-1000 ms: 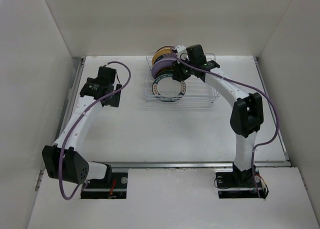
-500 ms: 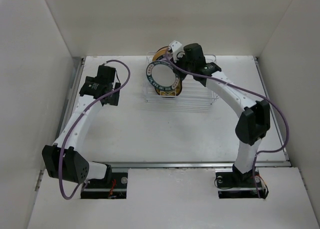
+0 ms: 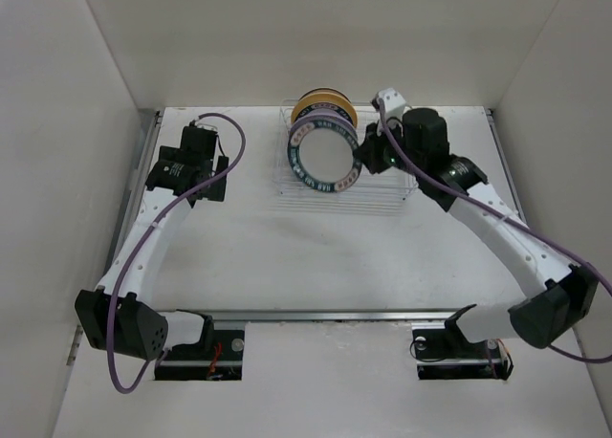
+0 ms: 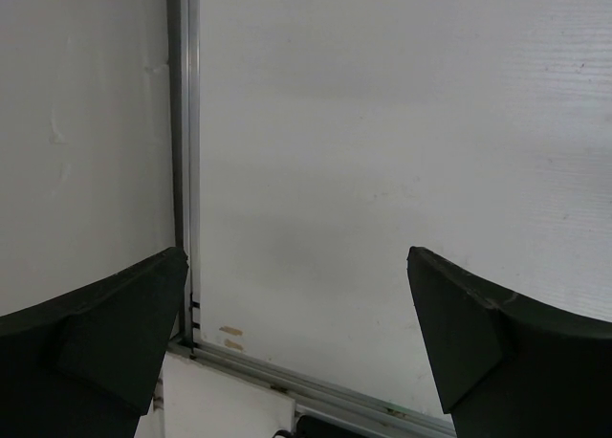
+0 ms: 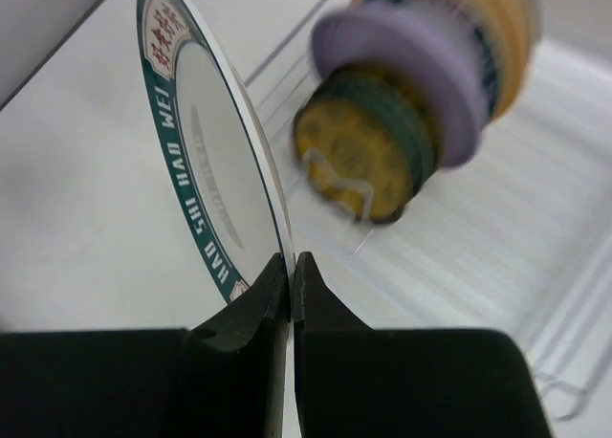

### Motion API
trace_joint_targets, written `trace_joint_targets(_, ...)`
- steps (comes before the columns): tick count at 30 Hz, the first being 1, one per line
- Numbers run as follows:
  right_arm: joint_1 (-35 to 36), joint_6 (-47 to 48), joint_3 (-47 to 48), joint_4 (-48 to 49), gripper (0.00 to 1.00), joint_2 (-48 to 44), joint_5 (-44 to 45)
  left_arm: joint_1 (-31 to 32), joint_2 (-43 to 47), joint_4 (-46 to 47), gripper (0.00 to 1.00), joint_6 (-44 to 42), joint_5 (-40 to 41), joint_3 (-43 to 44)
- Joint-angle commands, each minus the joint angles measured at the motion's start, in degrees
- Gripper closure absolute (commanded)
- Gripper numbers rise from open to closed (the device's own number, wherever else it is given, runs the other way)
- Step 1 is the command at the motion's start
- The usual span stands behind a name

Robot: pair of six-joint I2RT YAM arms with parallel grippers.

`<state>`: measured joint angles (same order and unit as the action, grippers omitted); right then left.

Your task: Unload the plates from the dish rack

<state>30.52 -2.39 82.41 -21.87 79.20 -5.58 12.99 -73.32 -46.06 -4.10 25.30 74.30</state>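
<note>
- Right gripper (image 3: 362, 157) (image 5: 290, 266): jaws pinched tight on the rim of the teal-rimmed plate (image 3: 323, 158) (image 5: 215, 161).
- The plate is held on edge at upper centre of the overhead frame, over the left half of the dish rack (image 3: 384, 195) (image 5: 497, 218).
- Still racked behind it: small gold-patterned plate (image 5: 359, 156), lavender plate (image 5: 411, 75), tan-yellow plate (image 3: 323, 100) (image 5: 502, 27), standing upright and close together.
- Left gripper (image 3: 186, 166) (image 4: 296, 266): jaws wide apart, nothing between them, above the table (image 3: 287, 247) at upper left.

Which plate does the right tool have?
The teal-rimmed plate, pinched at its edge by the right tool; the other plates stand in the rack.
</note>
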Motion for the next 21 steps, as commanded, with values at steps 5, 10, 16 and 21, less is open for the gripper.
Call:
trace_joint_targets(5,0.9,-16.1,-20.3,2.4,1.00,-0.7,-21.2,-0.4,1.7,0.3,0.00,1.3,-1.1,0.8)
trace_joint_targets(10,0.9,-19.4,-27.6,7.9,1.00,1.7,-24.3,-0.4,2.2,0.3,0.00,1.3,-1.7,0.8)
trace_joint_targets(16,0.9,-20.0,-27.3,9.9,0.87,12.5,-24.8,-0.4,1.7,-0.3,0.00,1.3,-1.1,2.0)
trace_joint_targets(21,0.9,-20.0,-27.3,9.9,0.69,18.0,-24.8,-0.4,2.2,-0.3,0.00,0.8,-1.1,1.5)
